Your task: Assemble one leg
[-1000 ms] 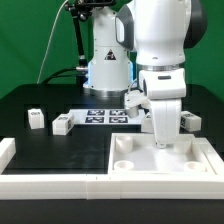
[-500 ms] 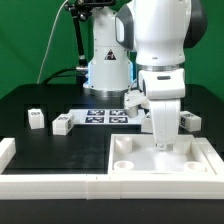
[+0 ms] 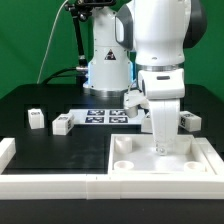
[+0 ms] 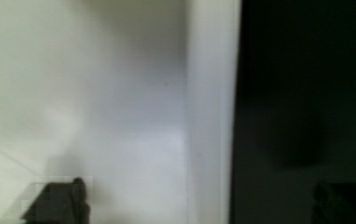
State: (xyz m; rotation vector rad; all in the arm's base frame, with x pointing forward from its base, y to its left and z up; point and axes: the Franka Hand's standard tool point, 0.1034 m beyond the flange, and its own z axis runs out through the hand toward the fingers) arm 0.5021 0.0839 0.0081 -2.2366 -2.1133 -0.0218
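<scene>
Several small white legs with black-and-white tags lie on the black table: one (image 3: pixel 36 118) at the exterior view's left, one (image 3: pixel 62 125) beside it, one (image 3: pixel 134 100) behind the arm and one (image 3: pixel 187 119) at the right. The large white tabletop (image 3: pixel 140 168) with round corner sockets lies in front. My gripper (image 3: pixel 160 148) points straight down at the tabletop's far part. In the wrist view its two dark fingertips (image 4: pixel 54 203) stand wide apart over a blurred white surface (image 4: pixel 104 100) and black table (image 4: pixel 308 100). The tabletop's white raised edge shows between them. It is open.
The marker board (image 3: pixel 105 116) lies by the arm's base. A white raised frame (image 3: pixel 50 186) runs along the front, with uprights at the left (image 3: pixel 7 150) and right (image 3: pixel 214 152). A green curtain hangs behind.
The gripper has sunk very slightly toward the tabletop. The legs and the tabletop have not moved.
</scene>
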